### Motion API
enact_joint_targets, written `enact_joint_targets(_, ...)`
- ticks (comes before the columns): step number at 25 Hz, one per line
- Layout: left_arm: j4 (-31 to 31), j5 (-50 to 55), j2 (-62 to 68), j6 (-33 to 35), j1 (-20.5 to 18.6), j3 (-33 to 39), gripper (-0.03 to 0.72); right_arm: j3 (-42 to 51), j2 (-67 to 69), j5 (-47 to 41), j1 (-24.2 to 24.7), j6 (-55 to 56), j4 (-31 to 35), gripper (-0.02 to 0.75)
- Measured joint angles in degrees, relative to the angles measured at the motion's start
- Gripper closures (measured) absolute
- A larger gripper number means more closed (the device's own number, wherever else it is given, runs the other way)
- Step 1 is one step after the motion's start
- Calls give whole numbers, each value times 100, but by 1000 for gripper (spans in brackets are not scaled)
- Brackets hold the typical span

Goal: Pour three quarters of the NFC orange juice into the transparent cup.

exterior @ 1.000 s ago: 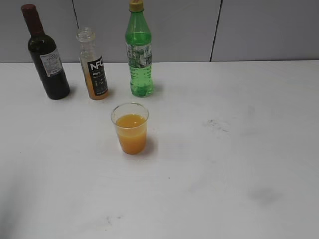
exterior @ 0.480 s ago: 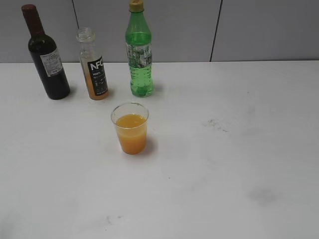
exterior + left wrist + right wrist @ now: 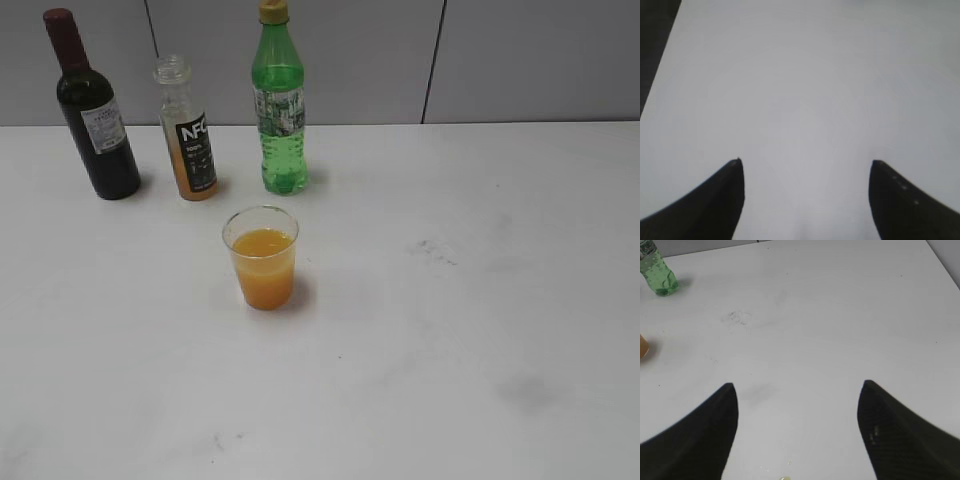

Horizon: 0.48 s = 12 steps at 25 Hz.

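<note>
Nothing you see on the white table (image 3: 480, 300) has shifted since the earlier frames. Both the left gripper (image 3: 805, 165) and the right gripper (image 3: 797, 387) gape, holding nothing. Only "NFC" reads on the small clear black-labelled orange juice bottle (image 3: 190, 140); the wine bottle's label (image 3: 103, 128) is illegible, and the juice-filled clear plastic cup (image 3: 262, 257) is cut off at the right wrist view's edge.

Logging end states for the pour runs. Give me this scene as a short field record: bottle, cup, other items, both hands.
NFC orange juice: upright at table's back, capless, a little juice left
transparent cup: upright in front of the bottles, mostly full of orange juice
other bottles: wine bottle left of NFC, green bottle right of it
left hand: open, empty
right hand: open, empty
</note>
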<state>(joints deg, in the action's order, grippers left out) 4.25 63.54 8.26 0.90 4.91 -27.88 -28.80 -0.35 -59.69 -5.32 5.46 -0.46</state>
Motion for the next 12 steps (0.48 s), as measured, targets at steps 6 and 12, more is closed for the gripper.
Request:
enact_joint_targets(6, 11, -35, -785, -48, 0, 12, 94, 0, 0, 0, 0, 0, 0, 167)
enact_joint_targets(12, 41, -40, -858, -54, -4, 16, 94, 0, 0, 0, 0, 0, 0, 167)
